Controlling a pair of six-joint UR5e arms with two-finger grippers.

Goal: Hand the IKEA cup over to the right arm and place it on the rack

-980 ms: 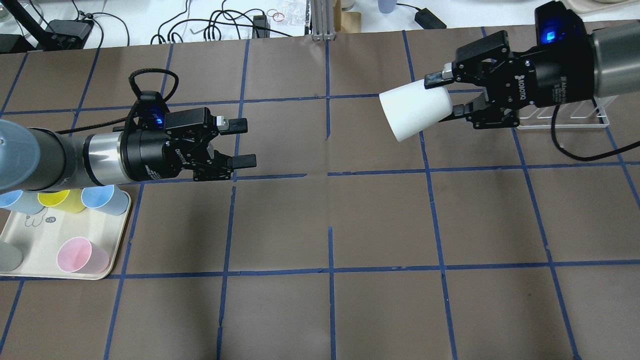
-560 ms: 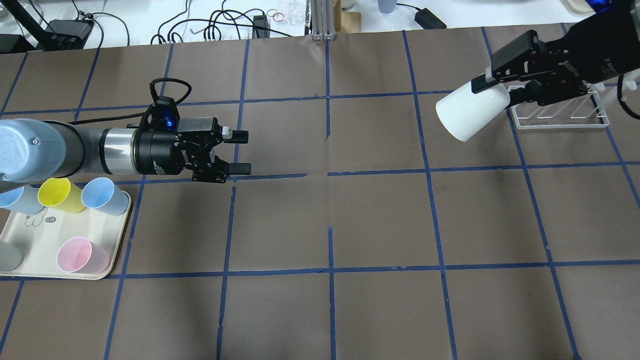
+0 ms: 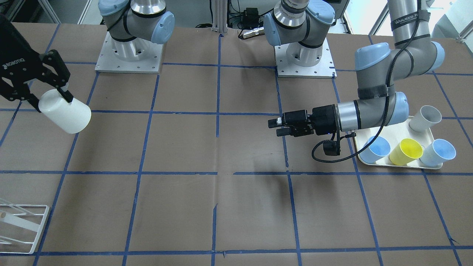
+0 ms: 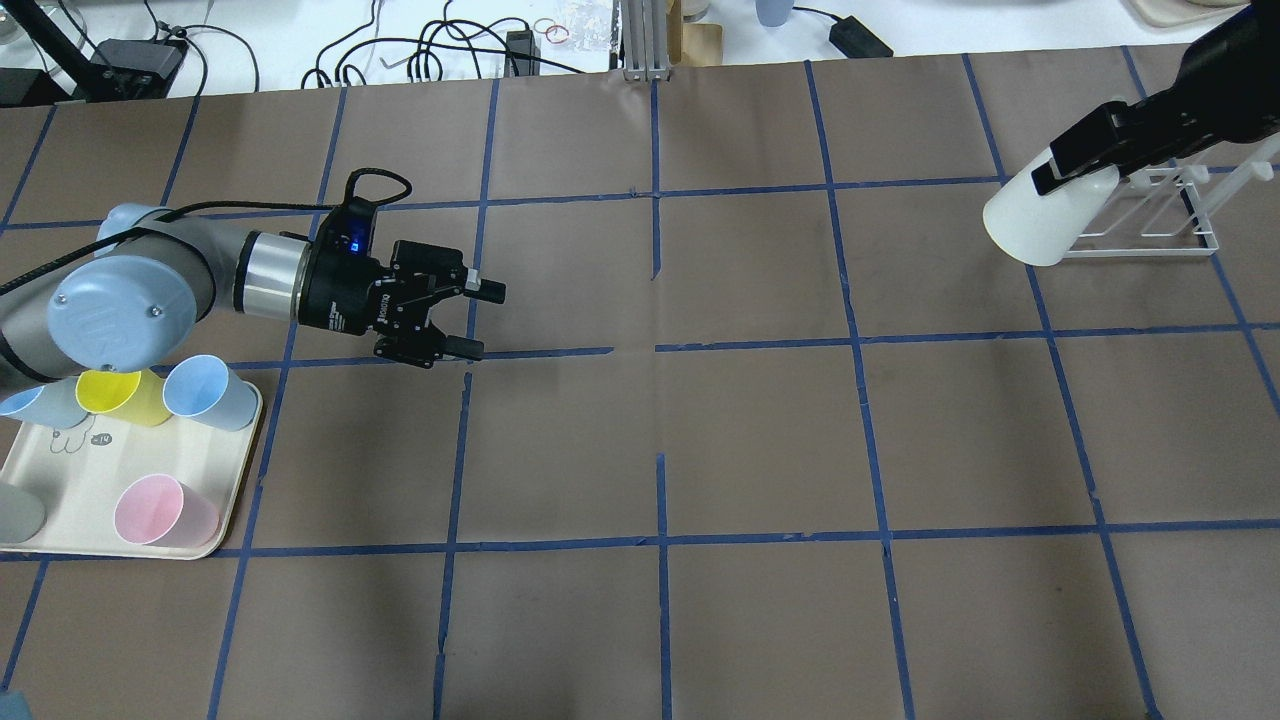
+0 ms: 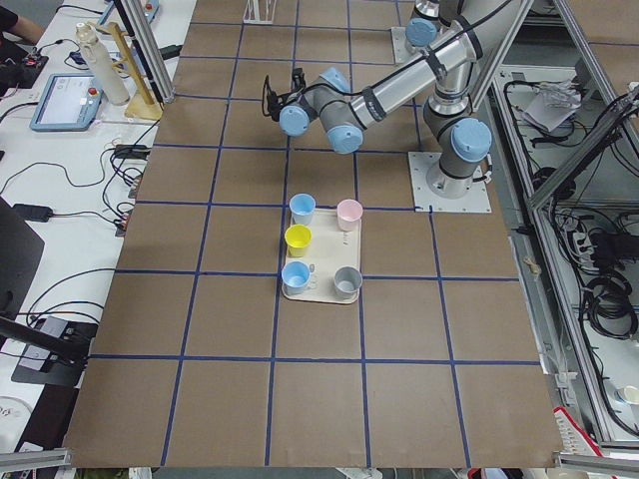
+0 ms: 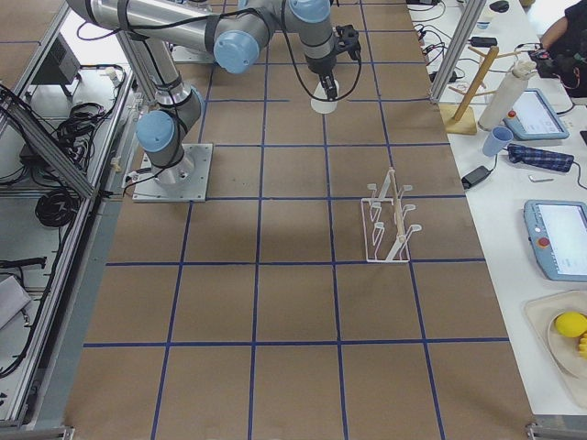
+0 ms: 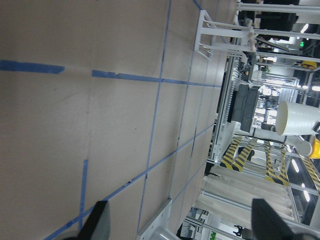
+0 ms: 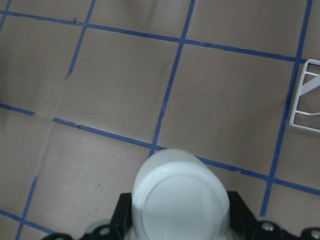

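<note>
Since the earlier overhead frames, we note the right arm has carried the IKEA cup [image 4: 1040, 225] further towards the rack [image 4: 1140, 245], while the left arm has drawn back towards the tray [image 4: 60, 480].

The right gripper [image 4: 1065, 185] is clamped on the cup, which is held tilted in the air, on no peg. The overhead view sets the cup against the rack's near end. The exterior right view shows the cup [image 6: 323, 99] raised and apart from the rack [image 6: 385, 229].

The right wrist view shows what no other does: the cup's closed round end [image 8: 180, 195] facing the camera, with a corner of the rack [image 8: 305, 100] at the frame edge. The left wrist view shows the cup's open mouth side [image 7: 297, 119].

The left gripper [image 4: 480, 320] is released and empty. Its fingers [image 7: 97, 220] stand apart over bare table.

The pink cup [image 4: 160, 510] shows on the tray overhead but not in the front-facing view. The grey cup [image 3: 426, 117] shows whole from the front and the left.
</note>
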